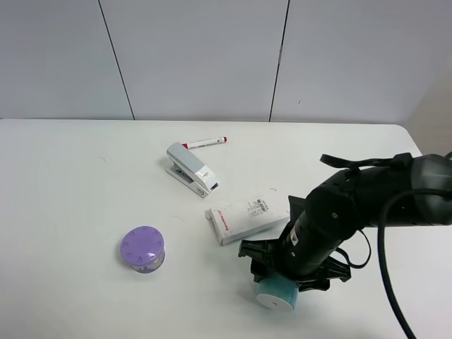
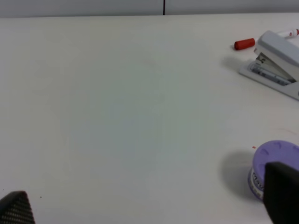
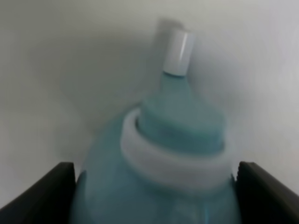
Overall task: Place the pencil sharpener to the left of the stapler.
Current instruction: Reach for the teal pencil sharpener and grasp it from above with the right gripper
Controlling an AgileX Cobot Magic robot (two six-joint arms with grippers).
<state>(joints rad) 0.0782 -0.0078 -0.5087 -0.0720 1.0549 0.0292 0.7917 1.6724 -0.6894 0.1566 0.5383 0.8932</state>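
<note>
The teal pencil sharpener [image 1: 275, 294] is near the table's front edge, right of centre, its white round end facing the camera. My right gripper [image 1: 281, 277] is shut on it. In the right wrist view the teal body [image 3: 173, 154] fills the space between both dark fingers [image 3: 46, 193], with the small white cap [image 3: 178, 51] pointing away. I cannot tell if it rests on the table or hangs just above it. The white and grey stapler [image 1: 192, 169] [image 2: 275, 63] lies far back, left of the sharpener. My left gripper [image 2: 148, 198] is open over bare table.
A white box with red print [image 1: 248, 217] lies just behind the right arm. A purple round lidded container [image 1: 143, 249] [image 2: 275, 163] stands at front left. A red-capped marker [image 1: 205, 143] lies behind the stapler. The table [image 1: 63, 183] is white.
</note>
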